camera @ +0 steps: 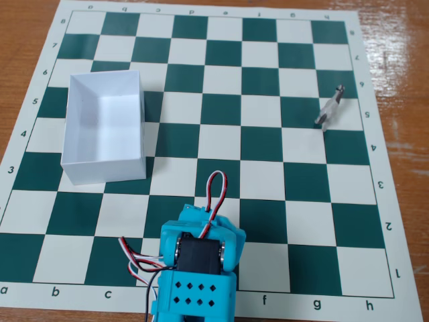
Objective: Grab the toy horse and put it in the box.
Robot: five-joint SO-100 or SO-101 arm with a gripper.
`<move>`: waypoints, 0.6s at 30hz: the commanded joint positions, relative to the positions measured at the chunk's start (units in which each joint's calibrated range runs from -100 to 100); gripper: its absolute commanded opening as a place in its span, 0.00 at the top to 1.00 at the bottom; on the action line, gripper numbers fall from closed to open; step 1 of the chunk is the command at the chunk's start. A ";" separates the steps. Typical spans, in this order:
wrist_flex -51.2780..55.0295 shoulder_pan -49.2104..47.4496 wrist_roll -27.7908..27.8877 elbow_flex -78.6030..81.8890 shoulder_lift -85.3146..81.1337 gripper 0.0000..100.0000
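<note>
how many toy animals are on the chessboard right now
1. The toy horse stands near the right edge of the chessboard in the fixed view, far from the box. The box's visible interior looks empty; nothing seems hidden elsewhere.

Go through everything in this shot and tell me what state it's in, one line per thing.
toy horse: lying on the board near the right edge of the fixed view, free, nothing touching it.
box: upright, no lid, open at the top, empty inside.
chessboard mat: lying flat on the wooden table.
arm: at the bottom edge, far from horse and box; its fingers are not visible, so open or shut cannot be told.
</note>
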 commanded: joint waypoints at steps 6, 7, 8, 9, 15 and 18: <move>0.85 10.75 4.13 -12.11 -0.43 1.00; 0.68 10.68 3.98 -12.11 -0.43 1.00; 0.68 10.68 3.93 -12.02 -0.43 1.00; 0.68 10.68 3.84 -12.02 -0.43 1.00; 0.02 10.68 4.08 -12.02 -0.43 1.00; -2.56 10.96 4.13 -12.38 -0.07 1.00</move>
